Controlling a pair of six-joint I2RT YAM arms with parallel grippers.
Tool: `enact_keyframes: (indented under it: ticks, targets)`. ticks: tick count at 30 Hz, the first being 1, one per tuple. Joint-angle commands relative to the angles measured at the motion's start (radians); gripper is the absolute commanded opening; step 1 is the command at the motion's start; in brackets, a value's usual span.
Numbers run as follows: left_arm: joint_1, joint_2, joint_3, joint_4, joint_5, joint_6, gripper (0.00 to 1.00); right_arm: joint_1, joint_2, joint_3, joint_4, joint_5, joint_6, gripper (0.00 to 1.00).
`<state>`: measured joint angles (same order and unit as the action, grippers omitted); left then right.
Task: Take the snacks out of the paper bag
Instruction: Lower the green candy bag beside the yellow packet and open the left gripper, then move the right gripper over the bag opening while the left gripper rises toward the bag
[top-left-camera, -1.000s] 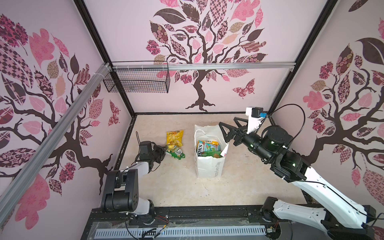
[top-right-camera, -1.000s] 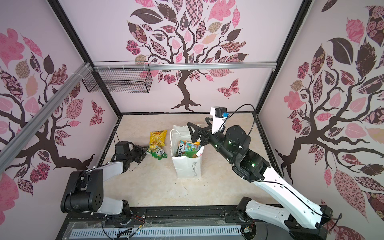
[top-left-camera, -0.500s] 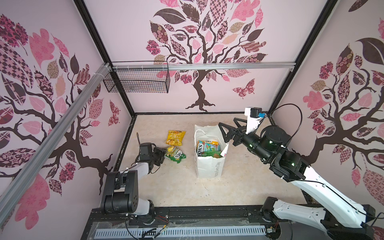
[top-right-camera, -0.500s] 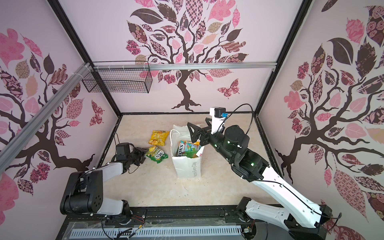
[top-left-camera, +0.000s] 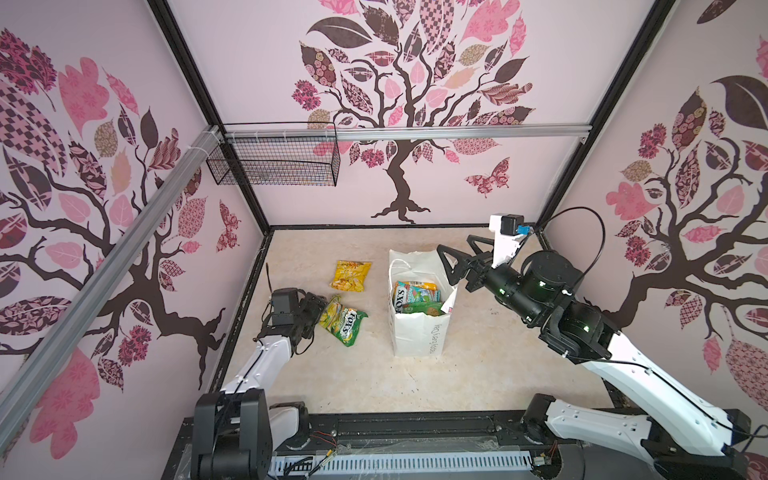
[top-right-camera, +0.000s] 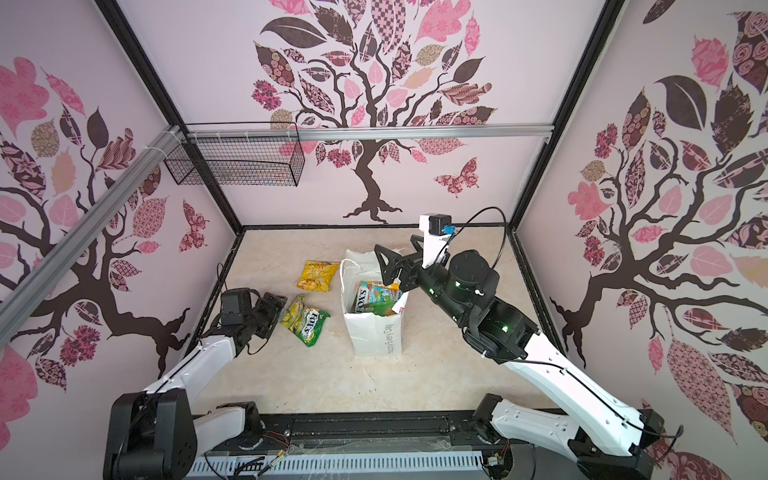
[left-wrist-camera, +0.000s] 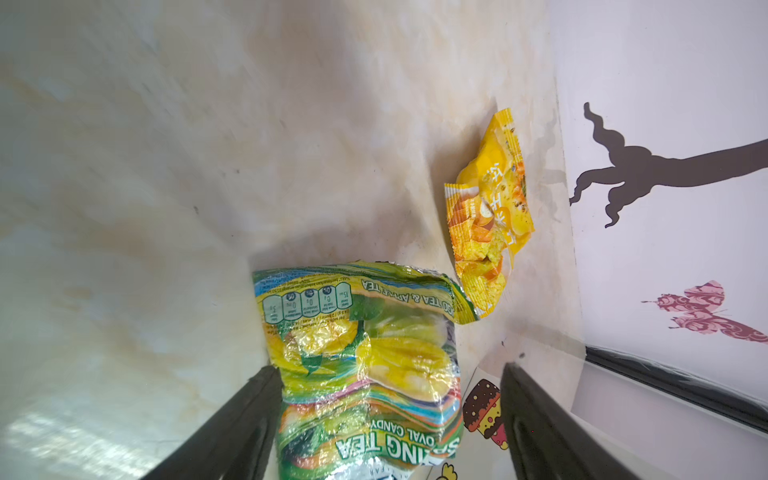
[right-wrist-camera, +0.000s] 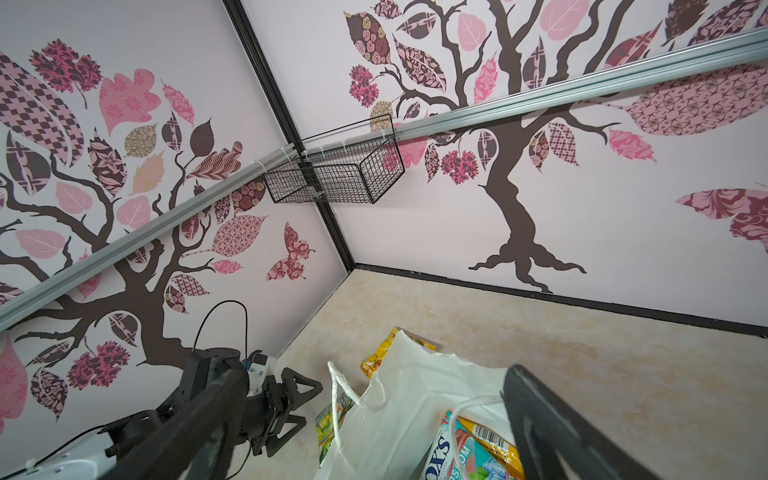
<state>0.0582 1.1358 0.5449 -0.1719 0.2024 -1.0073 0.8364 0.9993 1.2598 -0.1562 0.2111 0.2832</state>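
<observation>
— Black fingers (left-wrist-camera: 249, 411) on the left gripper (left-wrist-camera: 388, 368) are spread wide, low over the table (top-left-camera: 374, 374), and they grip nothing that I can see.

— And the green-yellow FOX'S packet (left-wrist-camera: 365, 353)?

— Flat on the table, one end lying between those two fingers. One finger looks to be right against its edge, the other stands clear of it. Loose, I'd say.

— So that one counts as out.

— Yes. Beyond it, toward the back wall, lies the yellow packet (top-left-camera: 350, 275), also on the table. The two are close, but I can't tell whether they touch. Both sit left of the paper bag (top-left-camera: 419, 336) in both top views, apart from it.

— The right gripper (top-left-camera: 455, 245)?

— Jaws wide apart, empty, hanging over the far right corner of the bag's open mouth, not down inside it.

— What's left in there?

— A teal-red FOX'S packet (top-left-camera: 415, 290) on top and a green packet (top-left-camera: 419, 308) beside it. The right wrist view also shows a strip of orange-yellow foil (right-wrist-camera: 490, 434) next to the teal one. Anything underneath is hidden. Two snacks out and at least three to go, so under half done by my reckoning. The bag stands upright.
</observation>
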Motion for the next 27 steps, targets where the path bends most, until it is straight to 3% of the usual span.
enact_keyframes:
  ticks: [1,7,10,16,21,27]
  targets:
    - [0.000,-0.075,0.072,-0.102,-0.076,0.102,0.84,0.000,0.014,0.067,-0.012,-0.016,-0.016,1.00]
    - [-0.005,-0.167,0.229,-0.196,-0.002,0.267,0.84,0.001,0.034,0.098,-0.039,-0.045,-0.018,1.00]
    - [-0.024,-0.159,0.339,-0.232,0.101,0.390,0.84,0.000,0.052,0.117,-0.060,-0.068,-0.025,1.00]
    - [-0.152,-0.124,0.558,-0.360,0.152,0.629,0.86,0.000,0.168,0.268,-0.244,-0.139,-0.057,1.00]
    - [-0.226,-0.113,0.683,-0.431,0.230,0.737,0.87,0.000,0.283,0.395,-0.406,-0.164,-0.035,1.00]
    - [-0.361,-0.185,0.722,-0.446,0.150,0.915,0.87,-0.004,0.396,0.492,-0.529,-0.174,0.002,1.00]
